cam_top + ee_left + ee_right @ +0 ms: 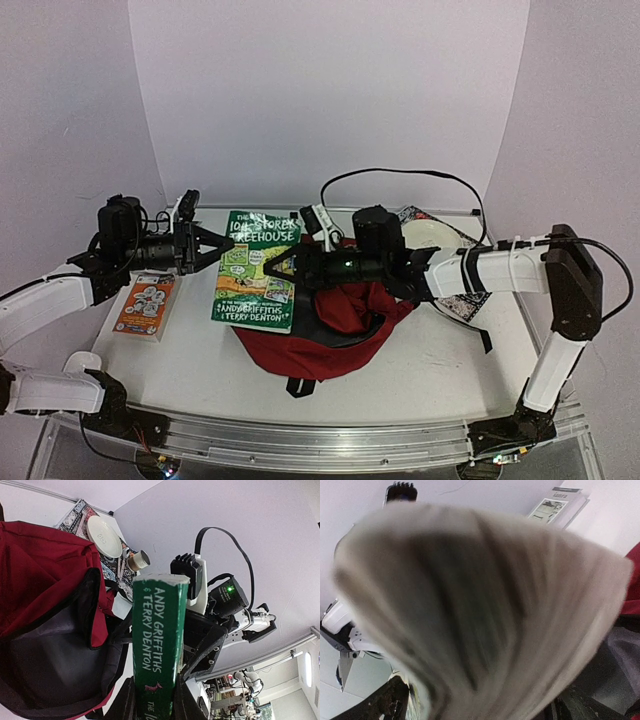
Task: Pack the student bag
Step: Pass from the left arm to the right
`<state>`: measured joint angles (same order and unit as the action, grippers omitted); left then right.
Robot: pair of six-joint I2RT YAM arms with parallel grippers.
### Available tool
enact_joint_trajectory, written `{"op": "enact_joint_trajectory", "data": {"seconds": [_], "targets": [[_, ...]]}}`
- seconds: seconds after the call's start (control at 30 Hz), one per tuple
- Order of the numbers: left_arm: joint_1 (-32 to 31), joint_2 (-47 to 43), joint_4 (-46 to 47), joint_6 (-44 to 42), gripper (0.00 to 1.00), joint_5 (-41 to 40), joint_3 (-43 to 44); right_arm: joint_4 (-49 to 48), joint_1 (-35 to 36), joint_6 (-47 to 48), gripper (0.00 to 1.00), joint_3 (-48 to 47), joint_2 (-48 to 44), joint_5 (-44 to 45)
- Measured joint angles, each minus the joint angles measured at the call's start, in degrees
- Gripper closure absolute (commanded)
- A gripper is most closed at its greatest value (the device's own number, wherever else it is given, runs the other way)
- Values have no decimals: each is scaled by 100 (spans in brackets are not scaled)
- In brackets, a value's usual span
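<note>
The student bag (pixel 330 335), dark red with grey lining, lies open on the table; the left wrist view shows its mouth (pixel 45 645). A green paperback book (pixel 256 270) is held up in the air over the left part of the bag. My left gripper (pixel 207 247) is shut on the book's spine (pixel 157 640), one finger on each cover. My right gripper (pixel 283 265) stands open at the opposite edge. Blurred page edges (pixel 485 605) fill the right wrist view, between the wide-apart fingers (pixel 390 702).
An orange box (pixel 147 305) lies at the table's left. A white plate (pixel 430 235) rests on a patterned black-and-white sheet (pixel 462 300) behind the bag, also in the left wrist view (pixel 104 536). A small cylinder (pixel 138 560) stands beside it. A black cable (pixel 400 172) loops along the back.
</note>
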<state>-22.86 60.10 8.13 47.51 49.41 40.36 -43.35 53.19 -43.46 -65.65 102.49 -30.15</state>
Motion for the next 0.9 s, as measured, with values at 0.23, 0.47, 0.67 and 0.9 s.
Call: {"op": "enact_joint_trajectory", "data": {"seconds": [0.23,0.47,0.67,0.9], "targets": [[-47,1,219,90,100,40,0,-700,-3,-302,44,0,68,-528],[-45,36,388,72,79,13,-101,-918,-24,-439,90,29,67,-655],[-70,55,468,90,39,-211,-331,-921,-1,-462,100,261,26,-486],[-102,-147,597,280,21,-784,-700,-870,24,-595,100,893,-197,386]]}}
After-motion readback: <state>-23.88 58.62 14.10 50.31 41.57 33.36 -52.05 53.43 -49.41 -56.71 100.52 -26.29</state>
